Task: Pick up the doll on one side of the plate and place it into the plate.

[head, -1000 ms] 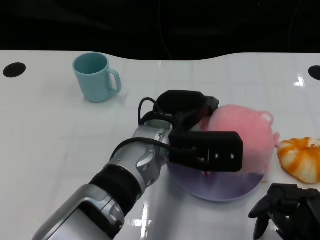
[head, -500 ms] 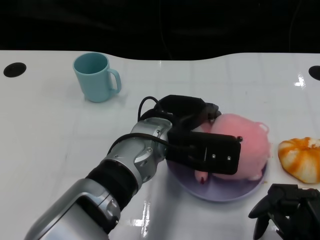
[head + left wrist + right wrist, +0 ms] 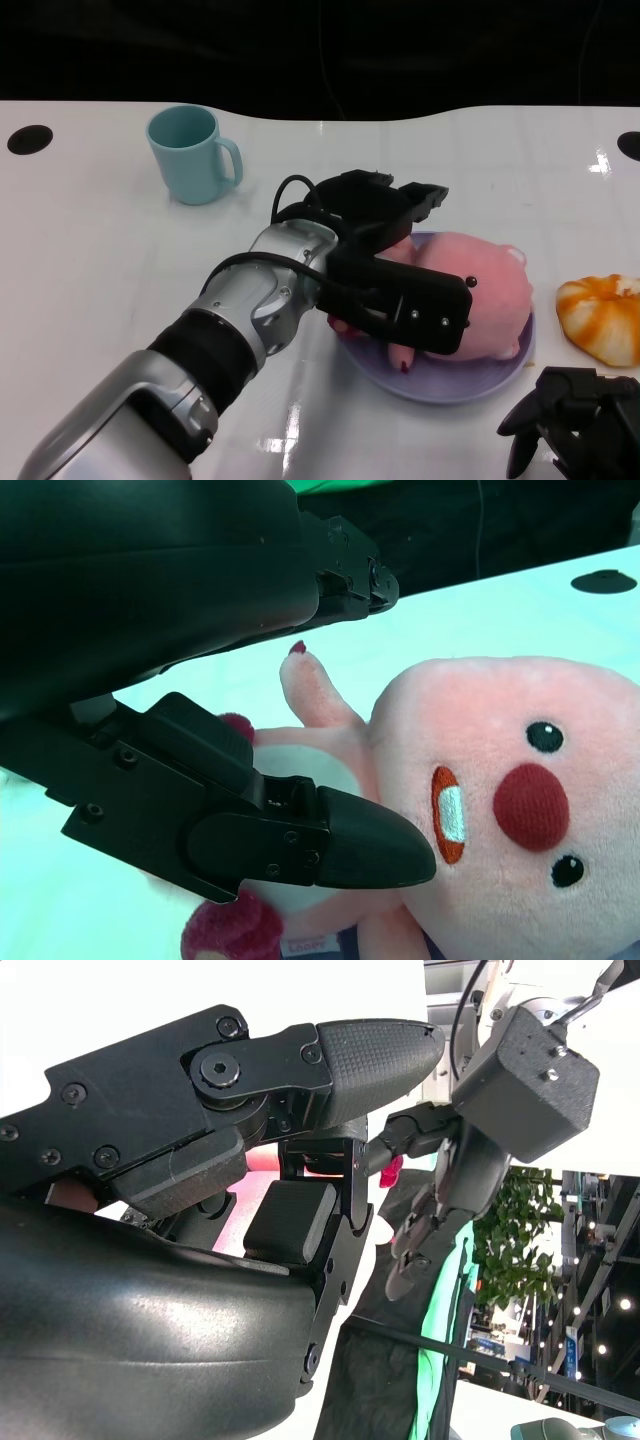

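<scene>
Broadly, item one: white table [image 3: 110, 250], glossy, with a dark round hole at each far corner.

Item two: left arm, silver forearm running from the near left edge up toward the middle of the table. Its black left hand [image 3: 395, 270] lies at the doll; in the head view one finger [image 3: 405, 310] crosses the doll's near side and others reach past its far side. In the left wrist view a fingertip [image 3: 365, 852] rests against the doll's body while the upper finger stands clear of it, so the fingers look spread and no longer clamp it.

Item three: pink plush doll [image 3: 478, 295], lying on its back in the plate, red nose and black eyes seen in the left wrist view.

Item four: lilac plate [image 3: 455, 382], right of table centre, under the doll.

Item five: teal mug [image 3: 190, 155], upright, far left, handle to the right, well apart from the plate.

Item six: orange-and-white plush [image 3: 602, 315], at the right edge, near the plate, not touching.

Item seven: right hand [image 3: 570, 420], near right corner, fingers curled in, holding nothing.
</scene>
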